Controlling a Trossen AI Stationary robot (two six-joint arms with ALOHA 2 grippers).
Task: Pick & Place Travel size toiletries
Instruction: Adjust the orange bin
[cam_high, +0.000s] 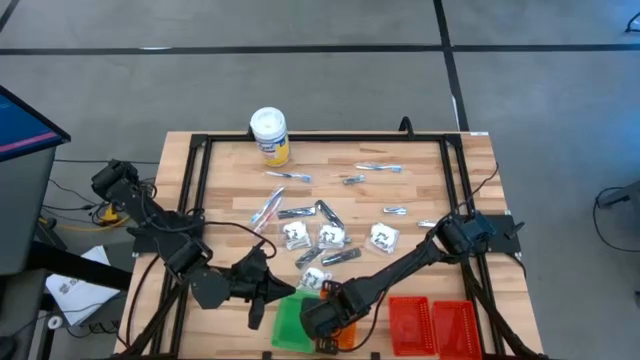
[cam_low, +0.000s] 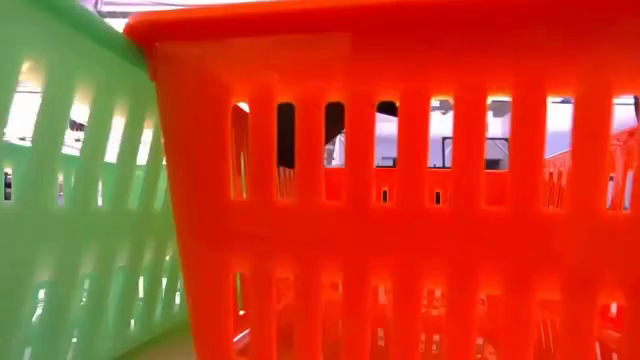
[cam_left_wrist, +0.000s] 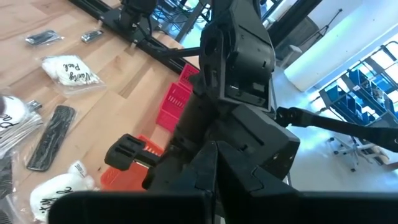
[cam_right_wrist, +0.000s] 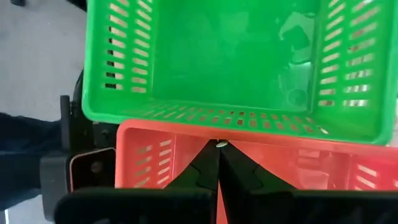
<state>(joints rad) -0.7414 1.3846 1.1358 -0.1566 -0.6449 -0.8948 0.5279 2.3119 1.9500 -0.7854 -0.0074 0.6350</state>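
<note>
The travel size toiletries lie scattered on the wooden table: white packets (cam_high: 293, 235) (cam_high: 383, 237) (cam_left_wrist: 71, 70), dark tubes (cam_high: 340, 257) (cam_left_wrist: 53, 127), clear-wrapped sticks (cam_high: 268, 205) and silvery pieces (cam_high: 352, 180). My right gripper (cam_right_wrist: 218, 149) (cam_high: 322, 318) points steeply down over the orange tray (cam_right_wrist: 155, 155), close to its wall beside the green tray (cam_right_wrist: 230, 56). It is shut. My left gripper (cam_left_wrist: 214, 155) (cam_high: 262, 300) waits shut, holding nothing, at the table's near edge left of the green tray. Whether my right gripper, coming from above, holds anything at the very ends of its two fingers, and what kind of item that would be, I cannot tell.
A white-lidded tub with a yellow label (cam_high: 269, 135) stands at the table's far edge. Two red trays (cam_high: 408, 325) (cam_high: 455, 328) sit right of the orange tray (cam_high: 347, 337) along the near edge. The orange (cam_low: 400, 200) and green (cam_low: 70, 200) walls fill the low view.
</note>
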